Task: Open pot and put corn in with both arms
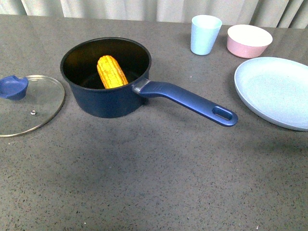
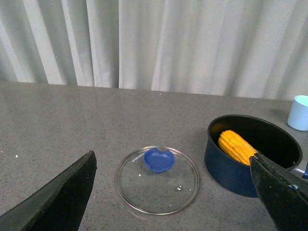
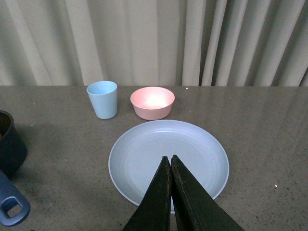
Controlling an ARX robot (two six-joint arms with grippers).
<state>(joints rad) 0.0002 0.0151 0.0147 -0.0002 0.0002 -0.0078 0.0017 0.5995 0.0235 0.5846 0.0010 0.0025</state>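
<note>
The corn cob point(image 1: 112, 71) lay inside the dark blue saucepan point(image 1: 107, 98), leaning with one end up against the far inner wall and the other down on the black floor. Its long axis ran from front to back, tilted, with the raised end pointing away from the robot. It looked stiff and light, its rows of kernels giving some grip; the best hold would probably be across its middle. The saucepan seemed heavier and rigid, and its long handle point(image 1: 192, 100), pointing toward the robot's right and slightly back toward the robot, was the natural place to take it. The glass lid point(image 1: 30, 106) lay flat on the tabletop point(image 1: 154, 178) just beside the saucepan, likely fragile. The left gripper point(image 2: 173, 192) had its jaws spread wide and empty; the right gripper point(image 3: 171, 161) had its jaws pressed together over the pale blue plate point(image 3: 144, 154).
</note>
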